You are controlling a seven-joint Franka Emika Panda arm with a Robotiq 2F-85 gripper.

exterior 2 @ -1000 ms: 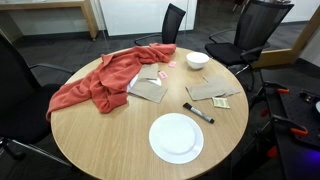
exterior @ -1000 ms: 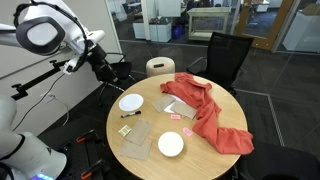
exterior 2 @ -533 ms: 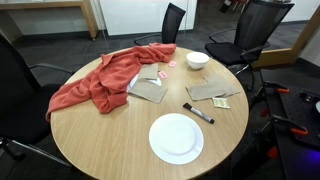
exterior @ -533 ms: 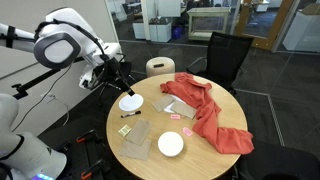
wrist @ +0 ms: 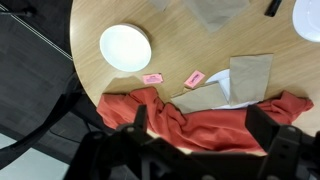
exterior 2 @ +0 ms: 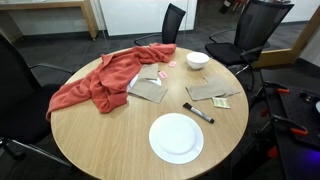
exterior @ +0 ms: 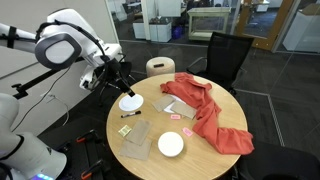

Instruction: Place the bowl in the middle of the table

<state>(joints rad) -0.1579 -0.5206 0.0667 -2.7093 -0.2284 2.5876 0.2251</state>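
Note:
The small white bowl [exterior: 171,144] sits on the round wood table [exterior: 200,160] near one edge, and also shows in an exterior view [exterior 2: 197,60]. In the wrist view the bowl [wrist: 125,47] lies on the table [wrist: 180,45] beside two pink tags. My gripper [exterior: 122,88] hangs open and empty over the table's edge, high above the wider white plate [exterior: 130,102] and well away from the bowl. In the wrist view its open jaws [wrist: 200,125] frame the red cloth [wrist: 200,110]. The gripper just shows at the top edge of the exterior view that shows the plate nearest.
A red cloth [exterior: 205,110] covers one side of the table. A grey sheet [exterior: 178,108] lies at its edge. A black marker [exterior 2: 198,112], a brown napkin [exterior 2: 210,90] and the plate [exterior 2: 176,137] lie on the wood. Chairs [exterior: 225,55] ring the table.
A second ago the arm was raised off to the side. It swung down to the table's edge above the plate. It is still moving.

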